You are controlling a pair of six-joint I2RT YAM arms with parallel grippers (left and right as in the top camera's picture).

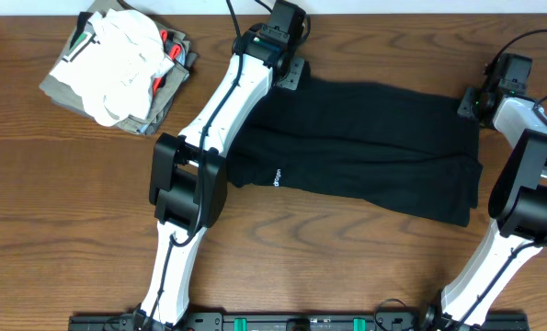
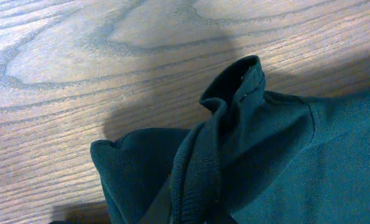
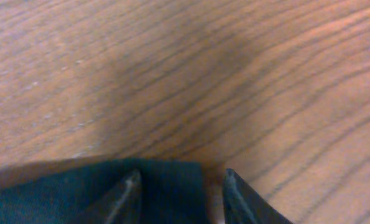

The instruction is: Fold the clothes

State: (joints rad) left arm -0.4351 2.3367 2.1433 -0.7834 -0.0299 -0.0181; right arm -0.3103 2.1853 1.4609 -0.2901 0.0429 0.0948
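One black garment (image 1: 365, 138); one folded stack (image 1: 117, 69); two arms (image 1: 218, 110).

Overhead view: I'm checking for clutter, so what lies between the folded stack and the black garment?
In the overhead view, only bare wooden table and the left arm's white link lie between the folded stack and the black garment.

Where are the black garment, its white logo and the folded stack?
black garment (image 1: 365, 138), overhead view, middle of the cloth.
white logo (image 1: 278, 177), overhead view, the print itself.
folded stack (image 1: 124, 57), overhead view, top white piece.

1 overhead, 2 close-ups, garment (image 1: 365, 138) shared
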